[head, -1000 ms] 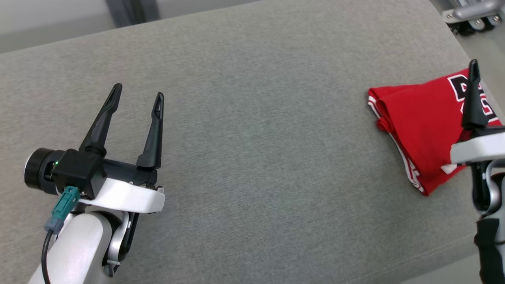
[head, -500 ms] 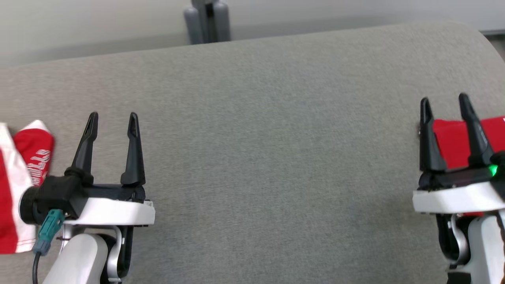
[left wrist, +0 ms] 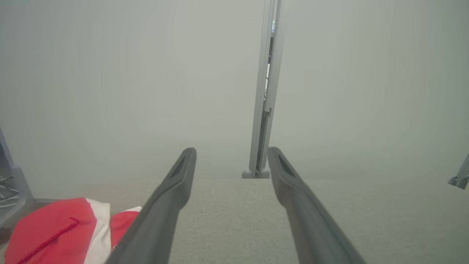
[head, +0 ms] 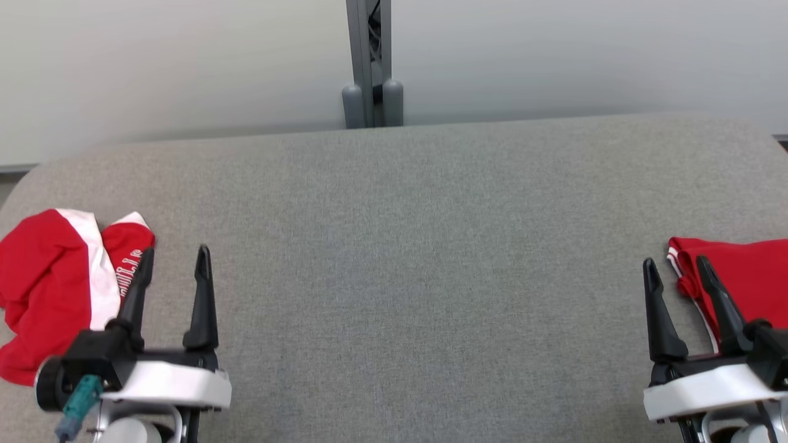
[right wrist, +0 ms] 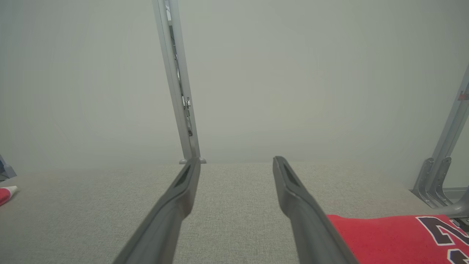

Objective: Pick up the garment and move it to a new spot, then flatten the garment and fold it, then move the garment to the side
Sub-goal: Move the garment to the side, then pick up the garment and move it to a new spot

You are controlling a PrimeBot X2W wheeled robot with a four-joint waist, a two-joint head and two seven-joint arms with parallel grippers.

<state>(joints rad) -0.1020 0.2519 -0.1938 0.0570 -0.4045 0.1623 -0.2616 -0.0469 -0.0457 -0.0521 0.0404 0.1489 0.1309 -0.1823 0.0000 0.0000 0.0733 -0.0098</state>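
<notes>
Garment (head: 758, 277) partly behind right tool (head: 675, 261)

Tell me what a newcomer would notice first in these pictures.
Two red garments on the grey table: a crumpled red-and-white garment at the far left, a folded red garment at the far right. The left end effector and the right end effector, both open, stand near them.

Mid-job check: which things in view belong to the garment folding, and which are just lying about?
Job:
- folded red jersey with white trim, by the open right gripper
- crumpled red-and-white garment, beside the open left gripper
- grey fabric table

Just there:
- grey metal post behind the table
- pale wall
</notes>
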